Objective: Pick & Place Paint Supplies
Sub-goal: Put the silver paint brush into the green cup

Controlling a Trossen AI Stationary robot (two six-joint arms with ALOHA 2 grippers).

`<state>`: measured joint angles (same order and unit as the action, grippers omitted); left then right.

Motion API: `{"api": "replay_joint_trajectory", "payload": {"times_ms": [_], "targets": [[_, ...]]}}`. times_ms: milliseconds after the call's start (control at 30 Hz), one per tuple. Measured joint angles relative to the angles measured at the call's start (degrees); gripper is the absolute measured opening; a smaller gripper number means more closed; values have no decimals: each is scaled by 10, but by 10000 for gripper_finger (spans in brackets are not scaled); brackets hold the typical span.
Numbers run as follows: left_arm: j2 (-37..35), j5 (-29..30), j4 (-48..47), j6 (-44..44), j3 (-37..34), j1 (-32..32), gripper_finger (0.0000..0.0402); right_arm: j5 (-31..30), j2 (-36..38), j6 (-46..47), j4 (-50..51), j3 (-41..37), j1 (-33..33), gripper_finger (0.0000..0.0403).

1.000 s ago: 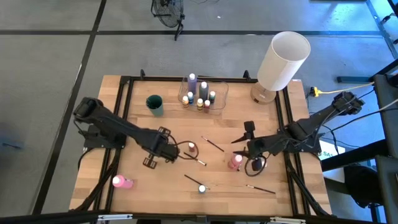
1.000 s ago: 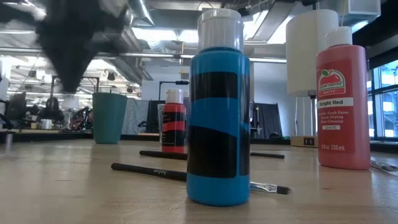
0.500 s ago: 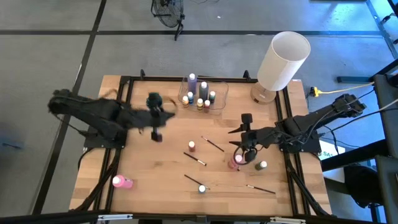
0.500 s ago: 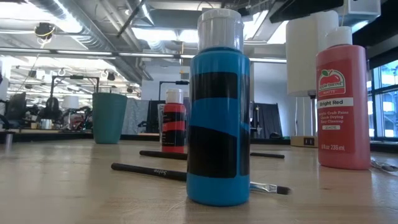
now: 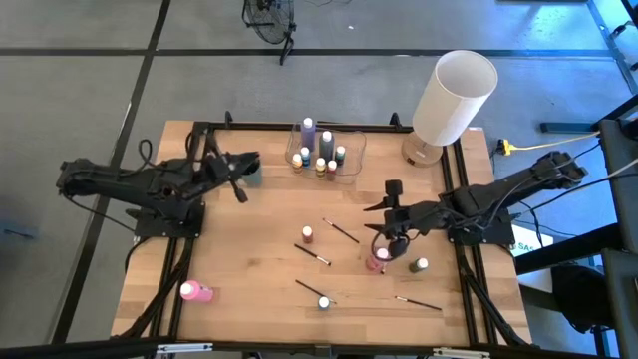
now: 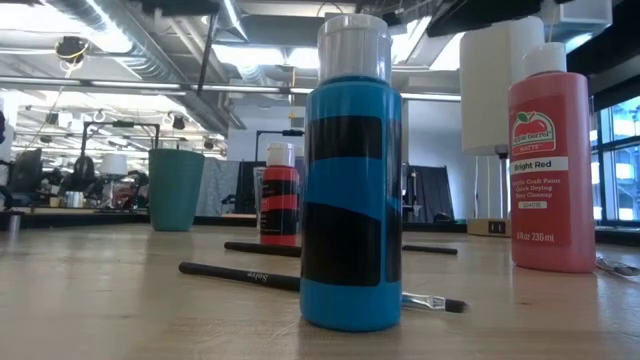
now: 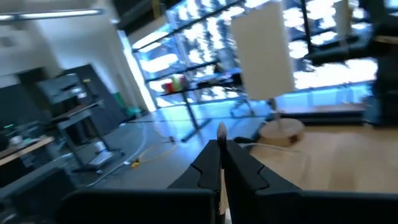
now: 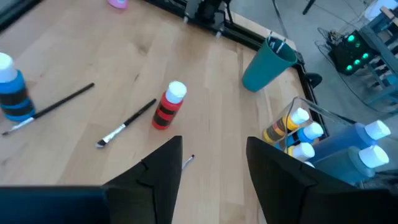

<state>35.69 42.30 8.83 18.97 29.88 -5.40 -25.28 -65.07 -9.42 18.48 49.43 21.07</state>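
My left gripper [image 5: 242, 170] is clenched by the green cup [image 5: 251, 176]; my right gripper [image 5: 391, 211] hangs released above the pink bottle [image 5: 377, 259].

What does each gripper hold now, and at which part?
The left gripper, shut beside the teal cup, seems to pinch a thin paintbrush; which part cannot be told. The right gripper is open and empty.
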Motion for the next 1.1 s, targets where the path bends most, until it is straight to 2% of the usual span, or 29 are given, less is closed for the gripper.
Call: {"api": "replay_joint_trajectory", "payload": {"times_ms": [300, 433, 567, 933, 1100], "targets": [[-42, 87, 161, 29, -110, 7, 2, 4, -44, 0, -17, 0, -33, 181], [-56, 93, 218, 1, -167, 19, 2, 4, -59, -14, -40, 0, -37, 181], [-64, 103, 299, 21, -213, 31, 2, 4, -70, -25, -44, 0, -37, 181], [-63, 106, 309, -62, -274, 56, 2, 2, -72, -37, -62, 0, -42, 181], [-63, 101, 312, -74, -294, 60, 9, 2, -72, -41, -70, 0, -54, 181]]}}
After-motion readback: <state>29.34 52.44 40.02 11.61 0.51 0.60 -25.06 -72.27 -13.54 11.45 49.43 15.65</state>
